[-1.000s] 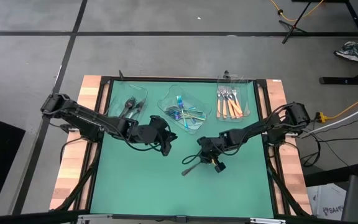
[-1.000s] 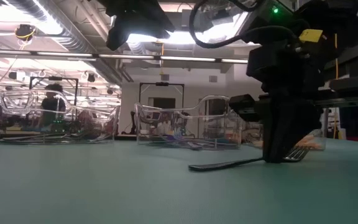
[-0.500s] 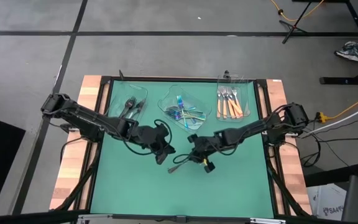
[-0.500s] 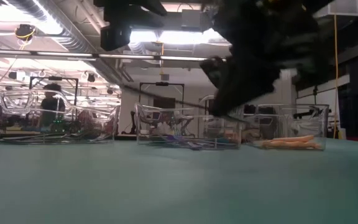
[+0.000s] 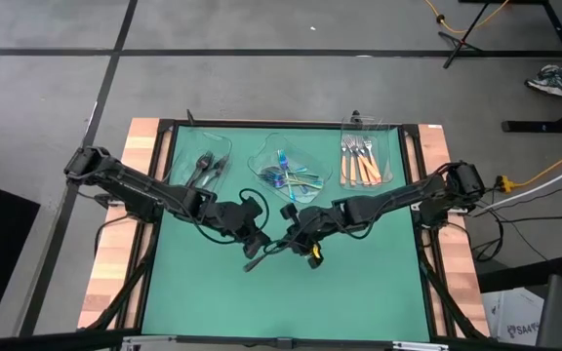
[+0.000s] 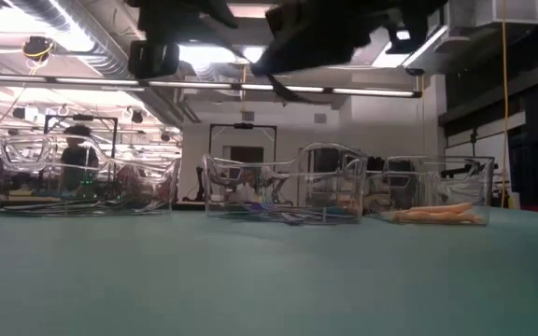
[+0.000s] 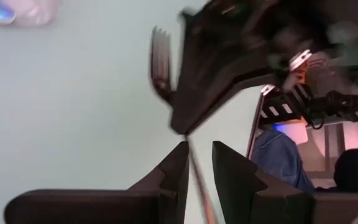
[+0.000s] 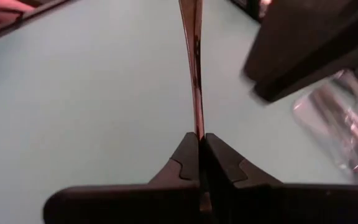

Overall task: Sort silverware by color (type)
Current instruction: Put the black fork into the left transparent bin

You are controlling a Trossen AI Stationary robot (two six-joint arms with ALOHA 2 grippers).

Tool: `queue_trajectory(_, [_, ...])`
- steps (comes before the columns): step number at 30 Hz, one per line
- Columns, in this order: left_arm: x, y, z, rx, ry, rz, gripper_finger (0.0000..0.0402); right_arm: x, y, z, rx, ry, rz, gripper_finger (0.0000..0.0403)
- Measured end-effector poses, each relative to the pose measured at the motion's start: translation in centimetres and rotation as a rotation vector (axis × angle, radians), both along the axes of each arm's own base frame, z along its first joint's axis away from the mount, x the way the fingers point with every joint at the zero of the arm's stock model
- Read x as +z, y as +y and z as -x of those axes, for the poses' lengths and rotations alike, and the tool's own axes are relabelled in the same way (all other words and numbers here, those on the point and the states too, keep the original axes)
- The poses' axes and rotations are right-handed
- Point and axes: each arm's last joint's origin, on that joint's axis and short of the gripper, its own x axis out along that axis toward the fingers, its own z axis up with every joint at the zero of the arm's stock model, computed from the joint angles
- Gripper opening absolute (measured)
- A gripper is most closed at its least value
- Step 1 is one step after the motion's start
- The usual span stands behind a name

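Observation:
A dark fork (image 5: 261, 255) hangs in the air over the middle of the green table, held by my right gripper (image 5: 296, 237), which is shut on it. Its tines (image 7: 160, 56) stick out past that gripper, and its handle (image 7: 196, 171) runs toward my left gripper (image 5: 260, 237). My left gripper (image 7: 199, 149) is open, with one finger on each side of the handle. In the low view the fork (image 6: 292, 91) shows high above the table top. My right gripper pinches the dark fork between its two shut fingers (image 8: 188, 152), close to the tine end. The handle (image 8: 194, 62) runs straight out ahead of the fingers, along them, seen edge-on. The fork is lifted clear of the table and lies roughly level.
Three clear trays stand along the far edge. The left tray (image 5: 206, 168) holds dark forks, the middle tray (image 5: 291, 177) iridescent blue-purple pieces, and the right tray (image 5: 362, 161) orange-handled forks. Bare green table (image 5: 359, 292) lies near of both grippers.
My right gripper has lifted the dark fork off the table and carried it toward the table's left, so the fork now hangs clear. My left gripper has moved toward the near side, up to the fork's handle.

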Motion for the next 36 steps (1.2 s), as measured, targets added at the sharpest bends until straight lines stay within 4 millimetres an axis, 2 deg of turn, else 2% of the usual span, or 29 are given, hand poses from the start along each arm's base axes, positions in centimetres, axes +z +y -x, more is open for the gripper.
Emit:
queue_trajectory(8, [-0.2,-0.1,0.1,0.022,0.044,0.107,0.0064,1.8,0.0,-0.7,0.022,-0.09,0.115,0.0001])
queue_trajectory(36, [-0.2,-0.4,0.2,-0.002,0.086,0.237,0.0058,1.8,-0.2,-0.7,-0.019,-0.099,0.166,0.0001])
